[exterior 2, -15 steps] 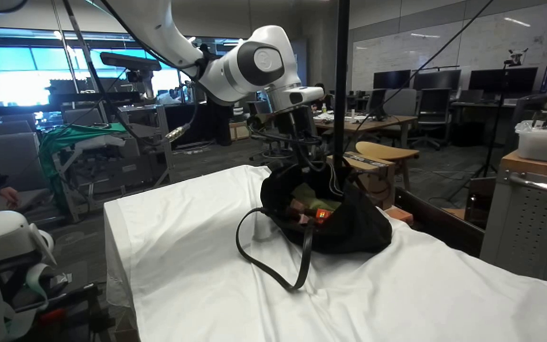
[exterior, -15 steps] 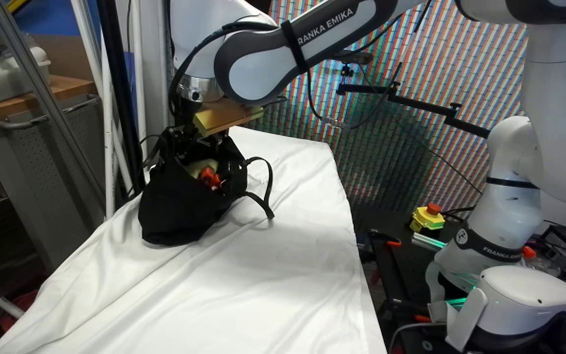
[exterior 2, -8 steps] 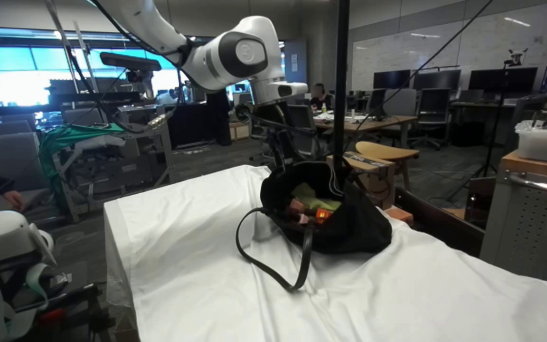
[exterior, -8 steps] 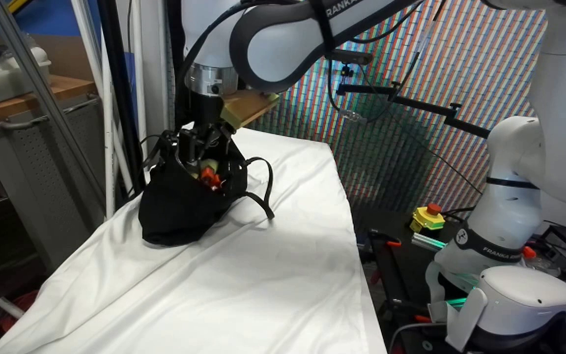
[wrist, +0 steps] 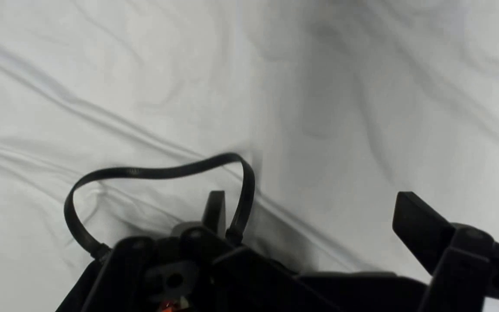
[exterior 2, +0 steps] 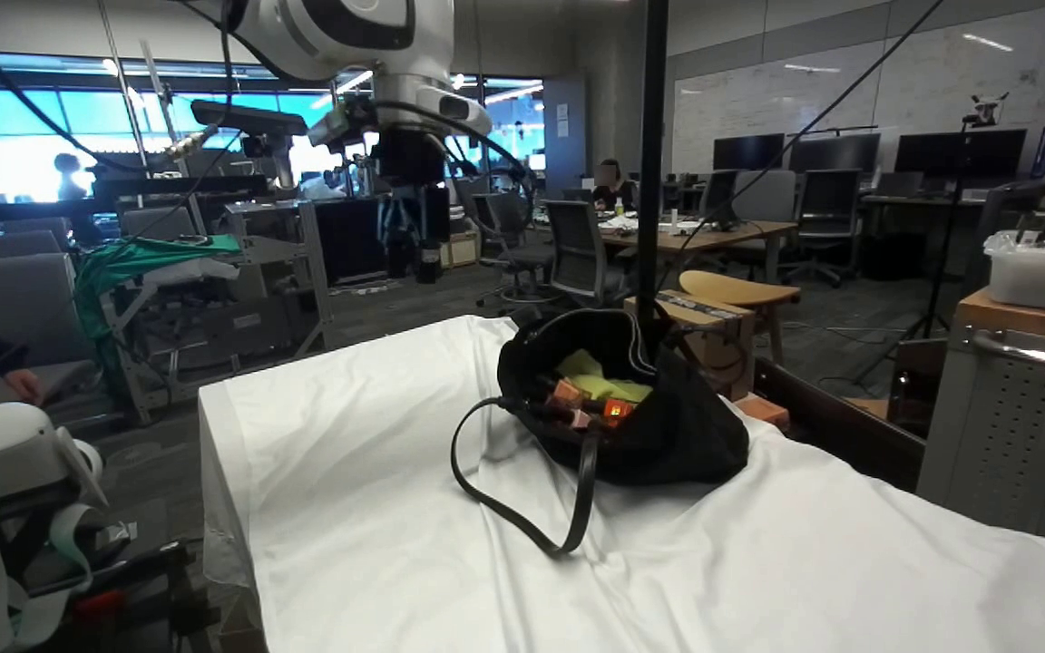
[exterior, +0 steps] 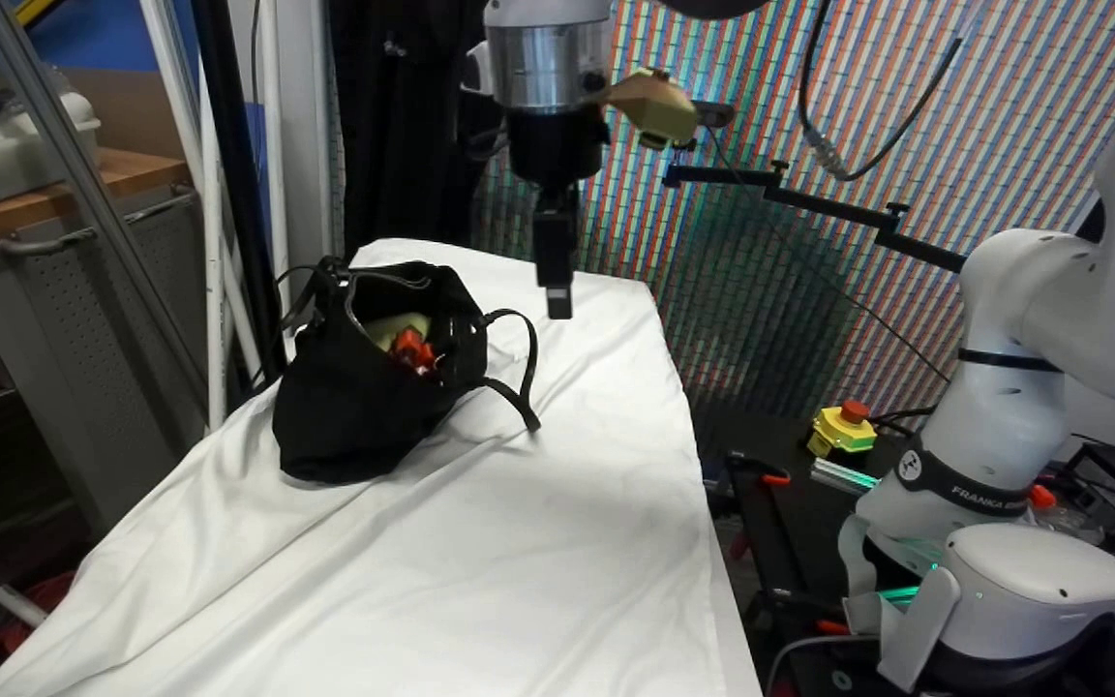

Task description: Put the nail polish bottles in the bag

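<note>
In an exterior view, your black fabric bag [exterior: 345,426] lies open-mouthed, left of and below your fingers [exterior: 555,254]. Red and orange nail polish bottles [exterior: 410,347] sit inside it, also below them. In the wrist view, the bag's looped handle [wrist: 145,173] lies beneath your fingers, which hang spread above the white-draped surface [wrist: 167,65].
</note>
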### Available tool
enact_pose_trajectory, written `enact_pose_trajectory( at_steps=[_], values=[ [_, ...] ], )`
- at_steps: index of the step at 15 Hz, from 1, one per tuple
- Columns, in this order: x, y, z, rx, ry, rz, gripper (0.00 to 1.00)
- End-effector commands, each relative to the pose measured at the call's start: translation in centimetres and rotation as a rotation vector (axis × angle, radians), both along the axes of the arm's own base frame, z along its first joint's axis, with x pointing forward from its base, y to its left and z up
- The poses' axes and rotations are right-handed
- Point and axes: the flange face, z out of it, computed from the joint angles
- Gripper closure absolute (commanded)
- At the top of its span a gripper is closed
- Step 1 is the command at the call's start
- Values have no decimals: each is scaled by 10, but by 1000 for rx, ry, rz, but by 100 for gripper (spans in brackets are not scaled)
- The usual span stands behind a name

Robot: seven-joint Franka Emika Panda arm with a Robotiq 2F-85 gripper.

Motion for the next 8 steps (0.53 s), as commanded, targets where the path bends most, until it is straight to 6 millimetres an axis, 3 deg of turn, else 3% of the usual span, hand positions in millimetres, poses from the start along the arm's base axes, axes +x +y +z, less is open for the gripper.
enact_pose_trajectory(
  at_steps=[1, 4, 8],
  values=[
    [-60, -3, 32, 14, 48, 108, 0],
    [-94, -9, 47, 7, 32, 166, 0],
    [-142, -21, 50, -12, -43, 201, 0]
  ],
)
